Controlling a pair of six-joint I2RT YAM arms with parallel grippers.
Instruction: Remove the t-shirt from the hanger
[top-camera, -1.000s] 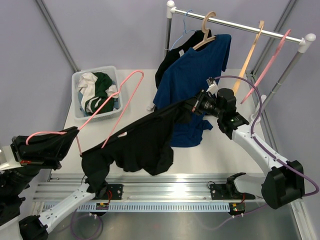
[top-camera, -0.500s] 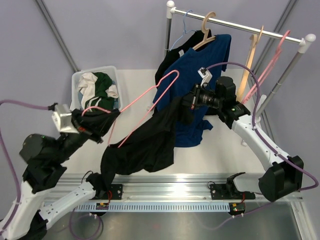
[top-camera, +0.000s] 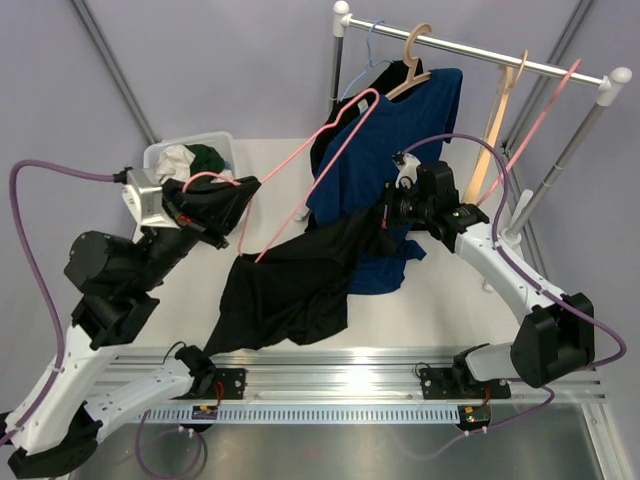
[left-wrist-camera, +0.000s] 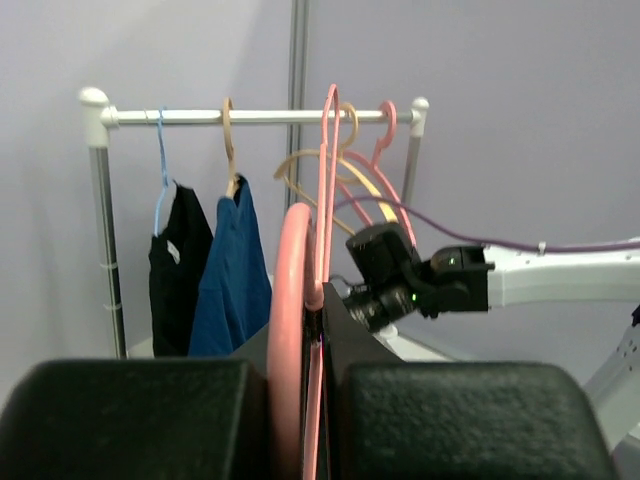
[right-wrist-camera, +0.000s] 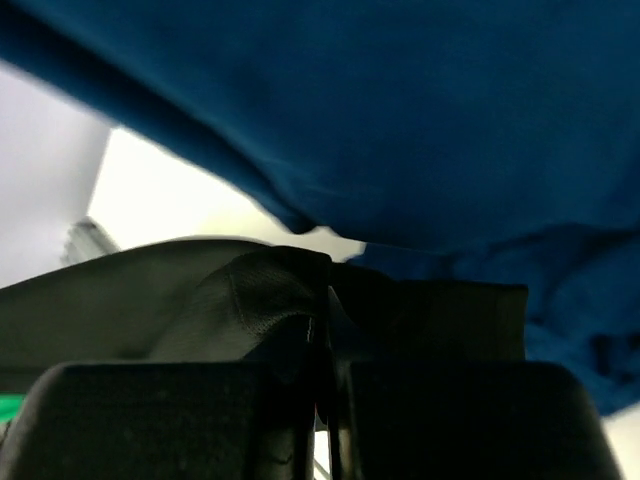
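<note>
The pink hanger (top-camera: 330, 150) slants up from my left gripper (top-camera: 235, 200), which is shut on its hook end; its far tip reaches the rack. In the left wrist view the pink wire (left-wrist-camera: 290, 300) is pinched between the pads of the left gripper (left-wrist-camera: 305, 400). The black t-shirt (top-camera: 290, 290) drapes from my right gripper (top-camera: 383, 217) down onto the table. The right gripper (right-wrist-camera: 325, 400) is shut on a fold of that black fabric (right-wrist-camera: 250, 290). The hanger's lower corner ends at the shirt's top edge; whether it is still inside the shirt I cannot tell.
A clothes rack (top-camera: 500, 55) stands at the back right with a blue t-shirt (top-camera: 390, 140) on a wooden hanger, a black garment, and bare wooden and pink hangers. The blue shirt (right-wrist-camera: 400, 100) hangs just behind the right gripper. A clear basket (top-camera: 160, 155) of clothes sits back left.
My left arm swung in from the far left and moved the hanger toward the rack. The black shirt went slack and sagged onto the table. The right gripper shifted slightly down.
</note>
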